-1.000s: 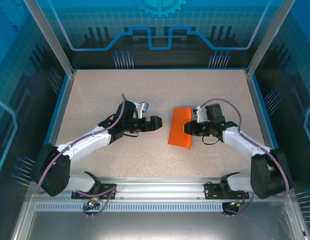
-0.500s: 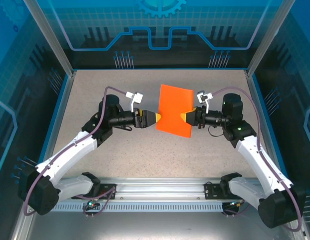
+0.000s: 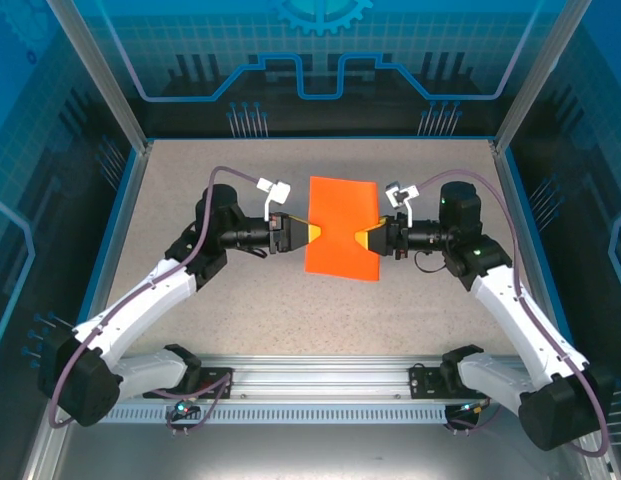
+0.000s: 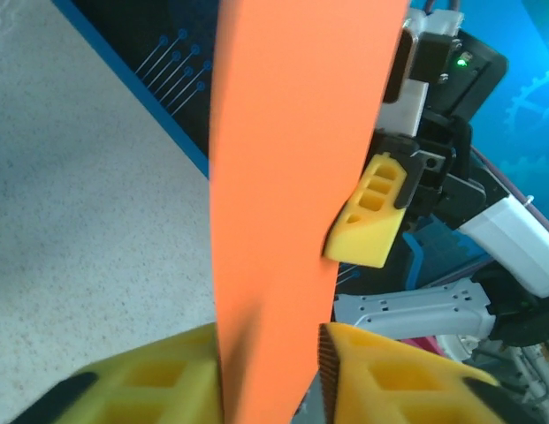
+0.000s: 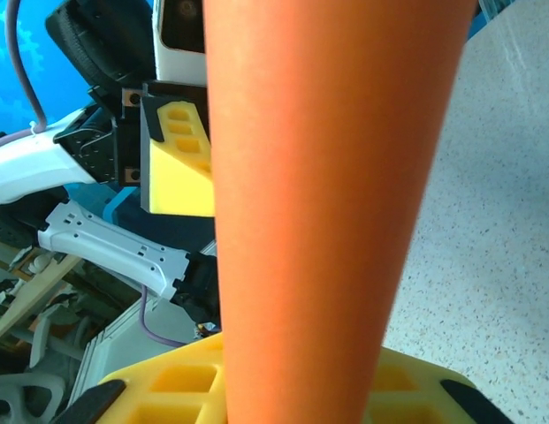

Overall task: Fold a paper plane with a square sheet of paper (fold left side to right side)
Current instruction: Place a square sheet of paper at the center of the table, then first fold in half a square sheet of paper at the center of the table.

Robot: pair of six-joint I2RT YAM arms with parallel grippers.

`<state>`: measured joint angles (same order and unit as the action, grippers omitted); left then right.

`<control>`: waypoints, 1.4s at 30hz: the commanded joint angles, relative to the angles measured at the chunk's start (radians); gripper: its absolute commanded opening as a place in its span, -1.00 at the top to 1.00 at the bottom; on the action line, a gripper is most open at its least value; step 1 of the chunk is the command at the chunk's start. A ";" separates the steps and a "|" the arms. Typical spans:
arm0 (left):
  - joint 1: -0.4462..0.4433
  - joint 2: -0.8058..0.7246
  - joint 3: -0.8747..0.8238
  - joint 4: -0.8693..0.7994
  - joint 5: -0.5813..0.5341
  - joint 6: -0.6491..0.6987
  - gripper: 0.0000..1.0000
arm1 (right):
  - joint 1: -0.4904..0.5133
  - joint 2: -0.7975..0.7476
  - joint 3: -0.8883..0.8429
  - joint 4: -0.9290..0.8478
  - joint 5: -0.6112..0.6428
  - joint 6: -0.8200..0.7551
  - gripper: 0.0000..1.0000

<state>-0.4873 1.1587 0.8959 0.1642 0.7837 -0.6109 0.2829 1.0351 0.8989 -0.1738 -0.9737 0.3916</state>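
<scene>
A thin, bright orange sheet of paper (image 3: pixel 342 228) hangs in the air above the middle of the speckled beige table (image 3: pixel 190 180). It is clear of the table's surface and is held roughly flat, with its broad face turned toward the overhead camera.

The left gripper (image 3: pixel 308 232), with blocky yellow fingers on a black body, pinches the sheet's left edge about halfway up. The right gripper (image 3: pixel 368 238), of the same make, pinches the right edge at the same height, so the two point at each other across the paper.

In the left wrist view the orange sheet (image 4: pixel 292 177) runs up between the two yellow fingers (image 4: pixel 389 375), which are pressed against both of its faces. The other gripper's yellow fingertip sits against the sheet's far edge. In the right wrist view the sheet (image 5: pixel 318 177) likewise passes between that gripper's fingers (image 5: pixel 177 384), which are clamped on it.

Both arms are posed alike. Each long white link rises from a black joint by the table's near outer corner and slants inward and away. It bends at a black elbow over the table's far half, and the wrist then runs level inward toward the table's middle. The left arm's elbow is toward the table's left side and the right arm's toward its right.
</scene>
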 commanded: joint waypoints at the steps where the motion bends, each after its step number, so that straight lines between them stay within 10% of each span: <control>1: -0.001 -0.010 0.006 -0.016 0.008 0.014 0.75 | 0.015 -0.001 0.029 -0.044 0.012 -0.022 0.41; 9: 0.002 0.050 -0.018 -0.267 -0.199 0.054 1.00 | -0.013 0.016 0.102 -0.364 0.448 -0.146 -0.57; 13: 0.011 0.165 -0.019 -0.369 -0.295 0.065 1.00 | -0.021 0.061 0.090 -0.426 0.662 -0.148 -0.69; 21: 0.034 0.417 0.046 -0.449 -0.415 0.083 1.00 | 0.001 0.152 0.010 -0.335 0.680 -0.070 -0.78; 42: 0.053 0.552 0.195 -0.615 -0.470 0.185 1.00 | 0.084 0.730 0.145 -0.137 0.606 0.156 0.28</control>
<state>-0.4438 1.7103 1.0683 -0.4030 0.3176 -0.4595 0.3458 1.7340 0.9932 -0.3202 -0.3737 0.5327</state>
